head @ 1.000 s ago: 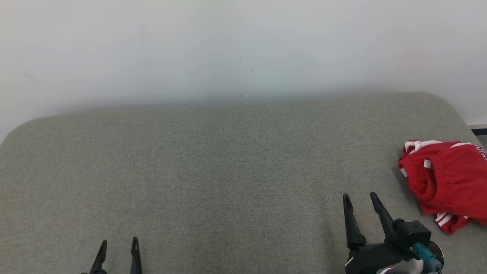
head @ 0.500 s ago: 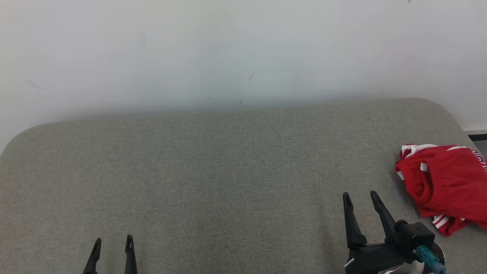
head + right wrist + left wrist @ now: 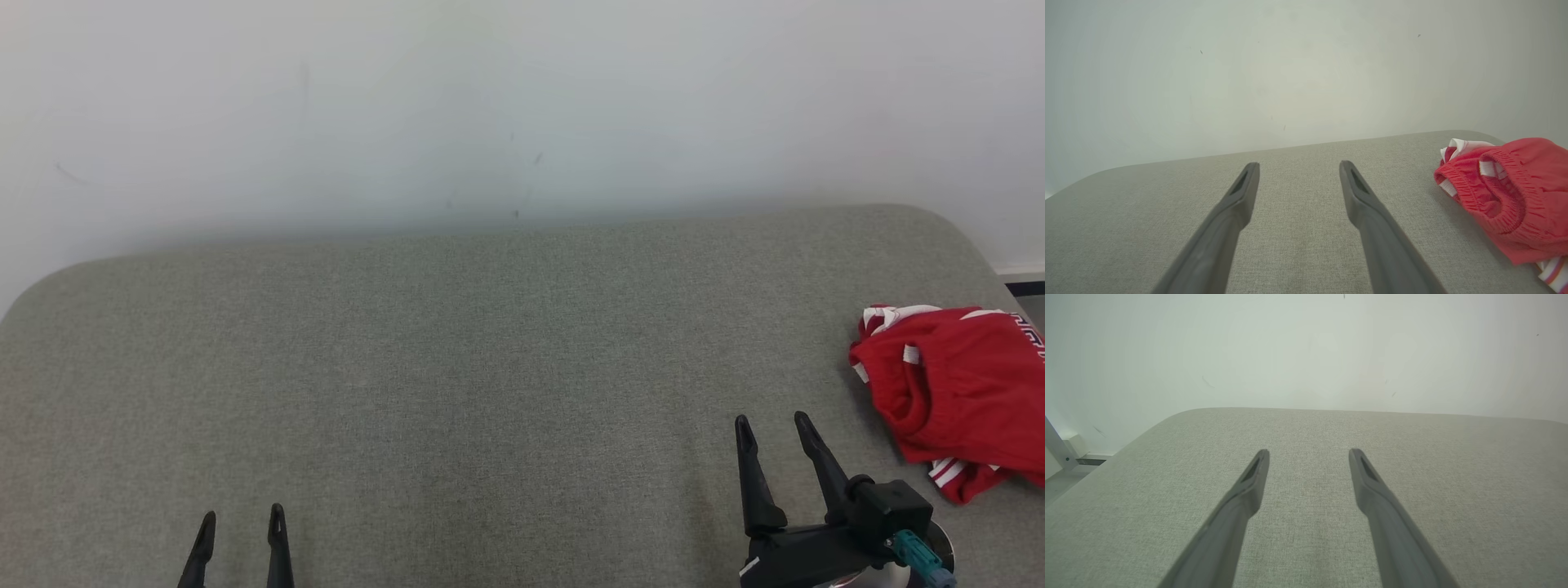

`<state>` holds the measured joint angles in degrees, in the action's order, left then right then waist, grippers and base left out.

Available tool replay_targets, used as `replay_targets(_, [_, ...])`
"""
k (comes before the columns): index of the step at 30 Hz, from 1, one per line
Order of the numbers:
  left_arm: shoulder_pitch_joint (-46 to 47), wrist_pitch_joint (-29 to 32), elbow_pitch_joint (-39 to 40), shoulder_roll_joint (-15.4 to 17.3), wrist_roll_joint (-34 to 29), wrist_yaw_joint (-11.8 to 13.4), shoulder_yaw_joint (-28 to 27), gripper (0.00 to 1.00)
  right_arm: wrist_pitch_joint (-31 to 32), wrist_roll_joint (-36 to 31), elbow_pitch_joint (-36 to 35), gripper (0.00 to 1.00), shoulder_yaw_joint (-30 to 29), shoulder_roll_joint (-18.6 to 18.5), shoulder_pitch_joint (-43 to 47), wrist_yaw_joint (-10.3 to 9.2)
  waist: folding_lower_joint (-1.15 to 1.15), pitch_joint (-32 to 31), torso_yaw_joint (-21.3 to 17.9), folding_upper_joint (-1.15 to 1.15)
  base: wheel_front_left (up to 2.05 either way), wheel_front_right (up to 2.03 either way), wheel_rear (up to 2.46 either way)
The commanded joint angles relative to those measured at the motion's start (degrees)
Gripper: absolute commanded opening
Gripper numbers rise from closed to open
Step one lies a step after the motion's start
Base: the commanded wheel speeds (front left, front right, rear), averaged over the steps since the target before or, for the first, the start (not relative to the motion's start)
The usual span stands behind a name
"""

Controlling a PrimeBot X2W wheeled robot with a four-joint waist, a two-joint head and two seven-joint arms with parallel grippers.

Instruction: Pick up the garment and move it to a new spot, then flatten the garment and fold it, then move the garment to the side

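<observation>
Left claw (image 3: 242,513), right claw (image 3: 771,419) open, empty; garment (image 3: 955,392) roughly folded at worktop (image 3: 490,367) right edge.

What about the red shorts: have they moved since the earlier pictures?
No. The red shorts keep the same gap to the far edge of the grey cushion; the whole picture shifted slightly, so the camera moved, not they.

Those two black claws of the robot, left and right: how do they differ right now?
The right gripper reaches farther over the grey surface than the left gripper, whose fingertips just clear the head view's bottom edge. The right gripper is close beside the red garment; the left gripper is far from it. Both are open and empty.
</observation>
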<state>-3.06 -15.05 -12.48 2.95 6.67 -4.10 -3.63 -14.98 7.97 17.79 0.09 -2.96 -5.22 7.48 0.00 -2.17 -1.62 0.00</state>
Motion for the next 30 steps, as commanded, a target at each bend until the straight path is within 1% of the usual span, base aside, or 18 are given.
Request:
replay_targets(1, [-0.3, -0.2, -0.4, -0.1, 0.6, 0.0, 0.0, 1.00, -0.2, -0.2, 0.1, 1.00, 0.1, 0.1, 0.2, -0.02, 0.00, 0.1, 0.0, 0.00, 0.00, 0.00, 0.00])
replay_targets(4, [-0.1, -0.2, -1.7, -0.1, 1.7, -0.4, 0.2, 1.00, -0.2, 0.1, 0.2, 1.00, 0.4, 0.1, 0.1, -0.02, 0.00, 0.2, 0.0, 0.00, 0.00, 0.00, 0.00])
replay_targets(5, [0.0, 0.0, -1.8, 0.0, 1.5, -0.5, 0.1, 0.00, 0.0, 0.0, 0.1, 0.00, 0.3, 0.0, 0.0, 0.00, 0.00, 0.2, 0.0, 0.00, 0.00, 0.00, 0.00])
replay_targets(9, [-0.5, 0.3, -3.9, -0.2, 1.8, -0.5, -0.1, 0.00, 0.4, 0.3, 2.1, 0.00, 0.3, 0.0, 1.2, 0.00, 0.00, 0.2, 0.0, 0.00, 0.00, 0.00, 0.00])
replay_targets(20, [1.3, 3.8, -3.8, -0.1, 14.3, -0.9, -0.7, 0.00, 3.7, 12.8, 1.3, 0.00, -0.9, 0.1, 0.7, 0.00, 0.00, 0.4, 0.2, 0.00, 0.00, 0.00, 0.00])
replay_targets(21, [1.3, 3.8, -3.8, -0.1, 14.3, -0.9, -0.7, 0.00, 3.7, 12.8, 1.3, 0.00, -0.9, 0.1, 0.7, 0.00, 0.00, 0.4, 0.2, 0.00, 0.00, 0.00, 0.00])
replay_targets(30, [2.2, 5.8, -3.2, -0.1, 23.4, -1.2, -0.8, 0.00, 5.9, 22.0, 0.4, 0.00, -1.5, 0.1, 0.5, 0.00, 0.00, 0.5, 0.3, 0.00, 0.00, 0.00, 0.00])
